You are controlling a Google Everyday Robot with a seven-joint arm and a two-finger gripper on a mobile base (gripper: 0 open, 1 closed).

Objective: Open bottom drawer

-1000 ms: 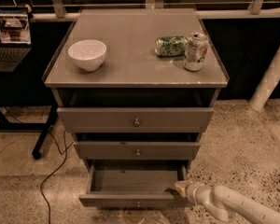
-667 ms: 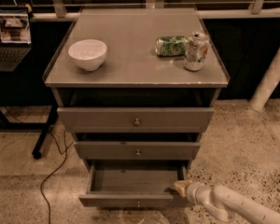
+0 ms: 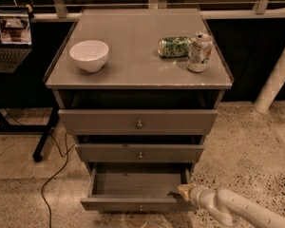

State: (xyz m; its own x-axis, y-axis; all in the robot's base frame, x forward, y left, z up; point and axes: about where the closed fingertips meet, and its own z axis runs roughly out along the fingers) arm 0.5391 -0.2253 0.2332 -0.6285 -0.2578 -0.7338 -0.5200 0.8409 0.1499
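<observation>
The grey cabinet (image 3: 137,82) has three drawers. The bottom drawer (image 3: 137,204) is pulled out and shows its empty inside; its small silver knob (image 3: 140,207) is at the centre of the slim front. The middle drawer (image 3: 139,153) and the top drawer (image 3: 137,122) stick out a little. My gripper (image 3: 183,190) comes in from the lower right on a white arm and sits at the right front corner of the bottom drawer, by its right side wall.
On the cabinet top stand a white bowl (image 3: 89,55), an upright can (image 3: 199,52) and a green can lying on its side (image 3: 174,46). A laptop (image 3: 9,34) on a dark table is at the left. A cable (image 3: 52,175) runs over the floor.
</observation>
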